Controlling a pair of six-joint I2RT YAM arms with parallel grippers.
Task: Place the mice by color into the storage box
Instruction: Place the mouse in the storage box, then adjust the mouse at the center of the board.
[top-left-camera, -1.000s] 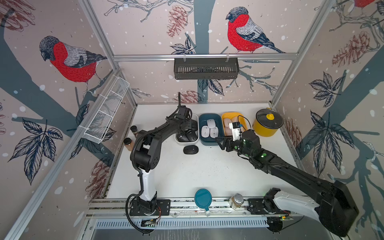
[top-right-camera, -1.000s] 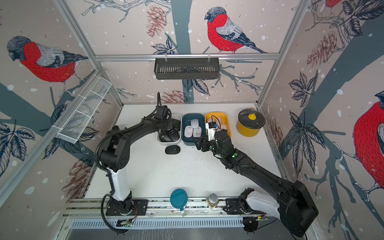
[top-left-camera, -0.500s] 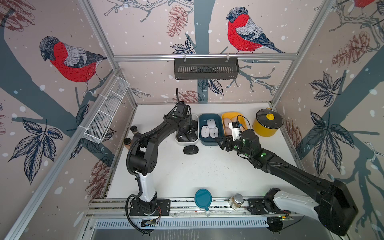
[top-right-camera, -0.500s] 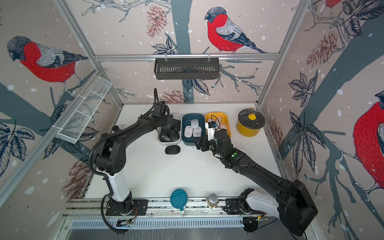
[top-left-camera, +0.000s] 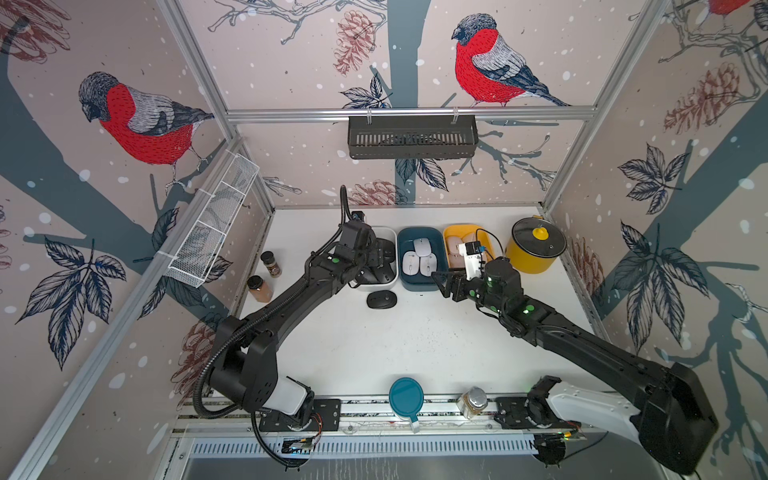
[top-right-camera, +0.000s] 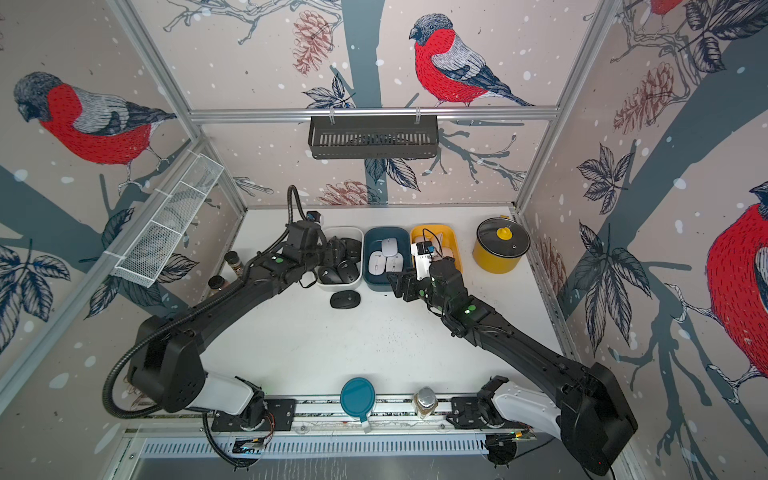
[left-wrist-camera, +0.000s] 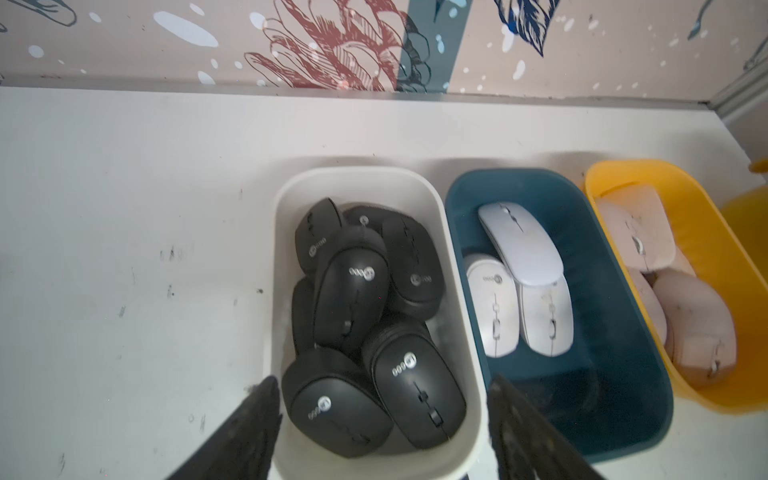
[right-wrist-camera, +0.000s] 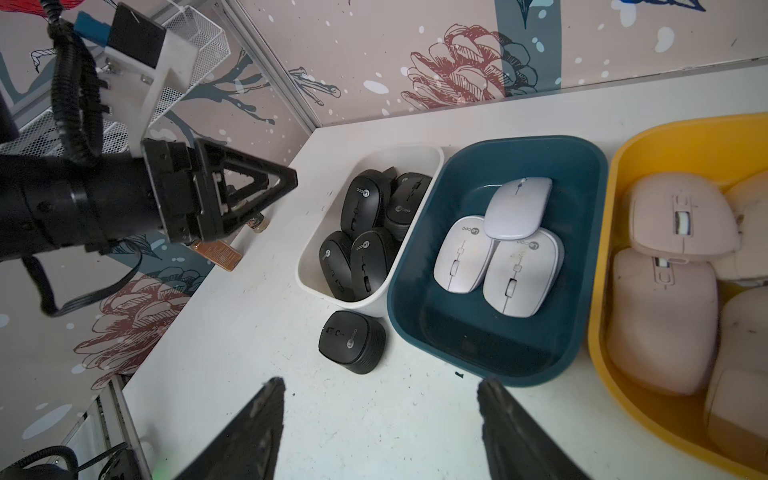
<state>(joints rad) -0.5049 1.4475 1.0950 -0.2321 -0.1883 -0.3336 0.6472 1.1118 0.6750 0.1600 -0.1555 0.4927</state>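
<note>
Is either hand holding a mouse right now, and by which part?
Nothing is held. Both the left hand and the right hand are open and empty.

- The black mice (left-wrist-camera: 351, 291) look like matt plastic.
- The white mice (right-wrist-camera: 519, 270) are smooth plastic with a soft sheen.
- The pink mice (right-wrist-camera: 660, 324) are matt and smudged.
- The white bin (left-wrist-camera: 374, 178), blue bin (right-wrist-camera: 498, 153) and yellow bin (right-wrist-camera: 685, 141) are smooth, slightly glossy plastic.
- The table (left-wrist-camera: 124, 249) is matt white and scuffed.
- The wall basket (top-left-camera: 208, 232) is white wire mesh.
- The frame rail (top-left-camera: 291, 114) is bare brushed metal.

Black mice (left-wrist-camera: 351, 291), white bin (left-wrist-camera: 357, 176)
</note>
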